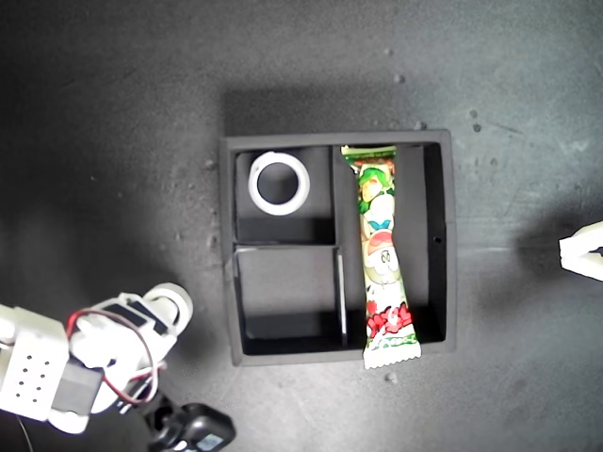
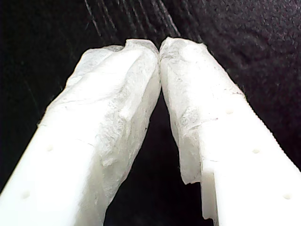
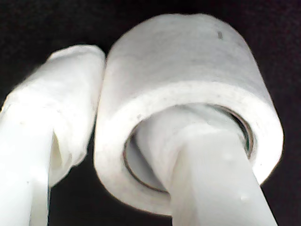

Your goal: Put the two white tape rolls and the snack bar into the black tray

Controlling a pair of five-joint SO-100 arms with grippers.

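My second gripper (image 3: 136,141) clamped on tape roll (image 3: 188,94), my first gripper (image 2: 160,52) together, snack bar (image 1: 380,254) print unreadable

I'm seeing a matt black tray (image 1: 443,235) holding a glossy printed snack bar (image 1: 382,254). My second gripper (image 3: 101,117) is showing smooth white plastic, gripping a matt, papery tape roll (image 3: 188,80).

You see only a white tip (image 1: 582,252) at the exterior view's right edge; the arm behind it is cut off, so whose arm it is can't be told. The white arm with red wires (image 1: 89,358) is cropped at that view's lower left, its jaws out of sight. The small white tape roll (image 3: 188,108) hides one finger's end in the second wrist view.
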